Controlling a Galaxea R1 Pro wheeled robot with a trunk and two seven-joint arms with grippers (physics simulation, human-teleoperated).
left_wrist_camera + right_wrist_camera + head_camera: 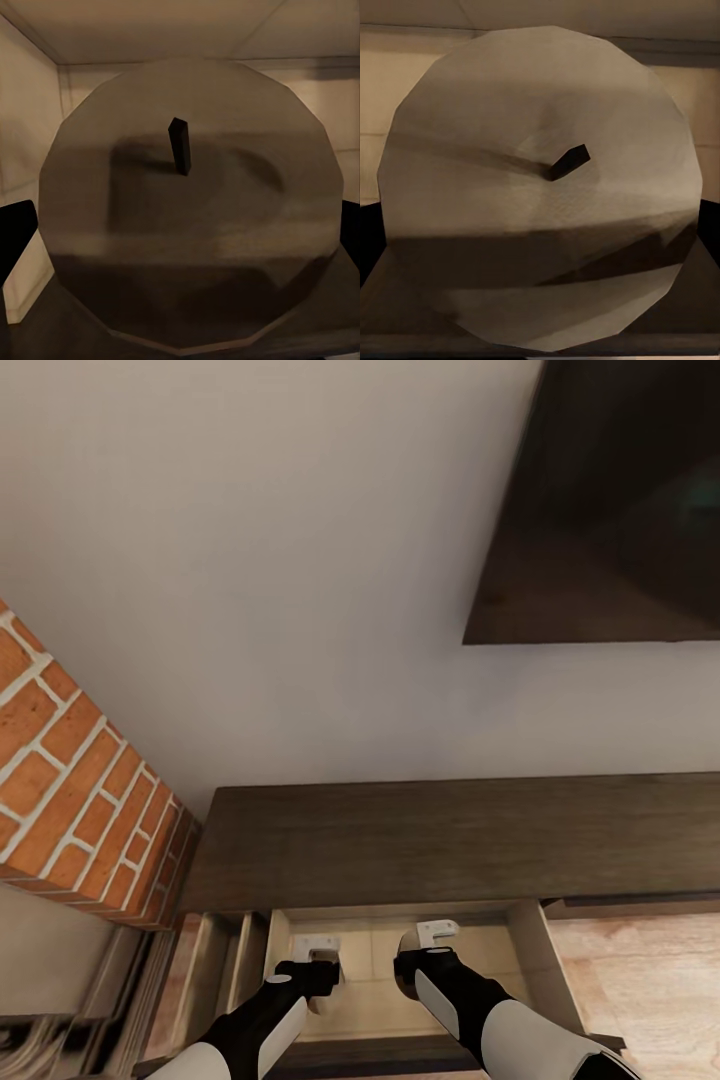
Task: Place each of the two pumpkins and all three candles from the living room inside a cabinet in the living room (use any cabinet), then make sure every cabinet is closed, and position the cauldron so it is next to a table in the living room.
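Observation:
The long dark-brown cabinet (450, 840) stands against the wall, and its compartment (372, 1000) below the top is open with pale inner walls. Both arms reach down into it. In the left wrist view a tan candle (187, 225) with a dark wick sits close up between dark fingers (15, 244), so my left gripper (318, 950) is shut on it. My right gripper (436, 934) is shut on a second candle (540, 195), whose wick leans sideways; a finger (709, 225) shows at its edge. The pumpkins, the cauldron and the table are out of view.
A dark flat screen (620, 500) hangs on the pale wall above the cabinet. A red brick corner (70, 780) juts out at the left, close to the left arm. Light wood floor (650, 980) lies to the right of the open compartment.

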